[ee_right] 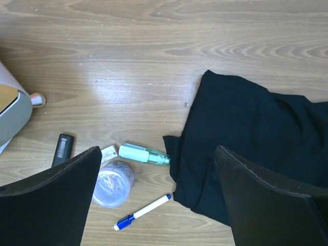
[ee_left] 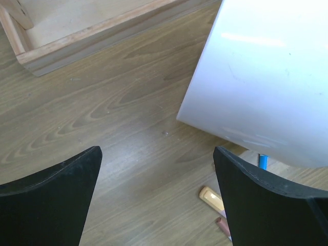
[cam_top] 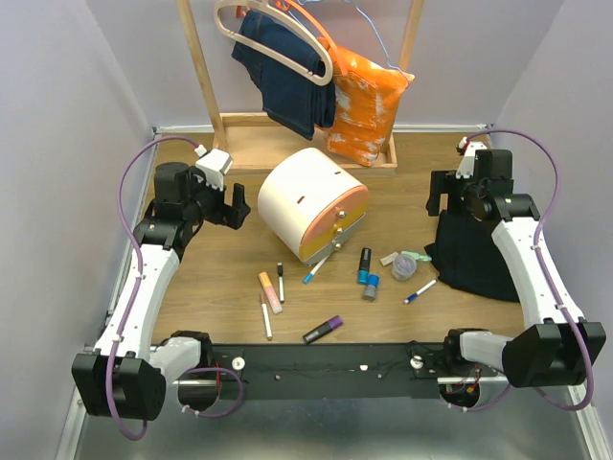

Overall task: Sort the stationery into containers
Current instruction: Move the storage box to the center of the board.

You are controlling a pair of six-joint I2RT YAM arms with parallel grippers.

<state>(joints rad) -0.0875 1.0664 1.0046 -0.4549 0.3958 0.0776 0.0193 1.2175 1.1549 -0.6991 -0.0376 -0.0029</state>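
The cream-white round-topped cabinet (cam_top: 305, 196) with orange drawers (cam_top: 337, 226) stands mid-table. Pens lie in front of it: an orange-pink one (cam_top: 269, 291), a slim white one (cam_top: 265, 316), a purple-black marker (cam_top: 323, 330) and a black blue-capped marker (cam_top: 365, 265). A clear round tub (ee_right: 113, 183), a green tube (ee_right: 143, 154) and a blue-capped white marker (ee_right: 143, 211) lie under my right gripper (ee_right: 158, 148), which is open and empty. My left gripper (ee_left: 156, 149) is open and empty, left of the cabinet (ee_left: 266, 77). The orange-pink pen (ee_left: 211, 196) shows by its right finger.
A dark folded cloth (ee_right: 256, 133) lies at the right, touching the green tube. A wooden clothes rack (cam_top: 287, 144) with jeans and an orange bag (cam_top: 364, 105) stands at the back. Its base (ee_left: 77, 41) lies beyond my left gripper.
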